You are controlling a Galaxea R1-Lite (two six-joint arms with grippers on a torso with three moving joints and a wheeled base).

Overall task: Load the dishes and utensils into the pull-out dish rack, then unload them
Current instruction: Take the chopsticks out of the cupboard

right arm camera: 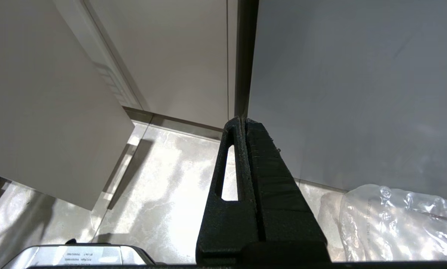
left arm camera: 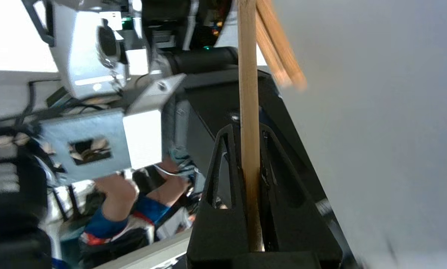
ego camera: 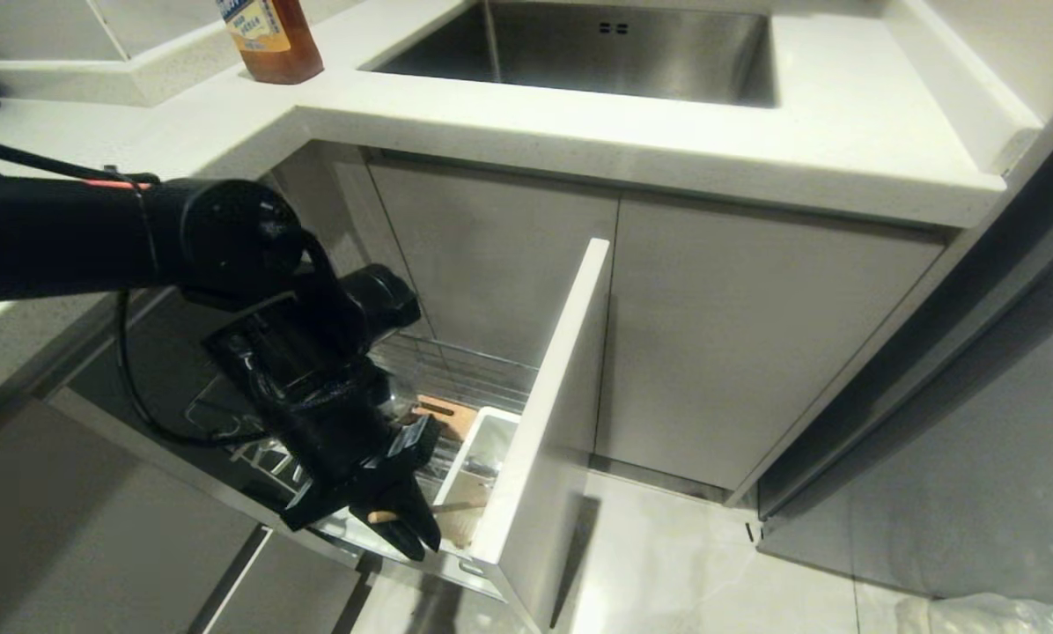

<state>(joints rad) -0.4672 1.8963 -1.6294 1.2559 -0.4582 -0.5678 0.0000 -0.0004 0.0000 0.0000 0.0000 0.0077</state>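
Chopsticks clamped between the fingers of left gripper, held over the white utensil caddy at the front of the pull-out dish rack, just behind its front panel. A second stick hangs loose, blurred. Step, by my reading: handling chopsticks at the caddy; loading or unloading unclear. Next move needs a steady, vertical path. Right gripper pressed closed, empty, parked above the floor.

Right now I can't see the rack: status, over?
Left claw shut on chopsticks, over the rack's white caddy. Right claw shut, empty, parked. Nothing blocking.
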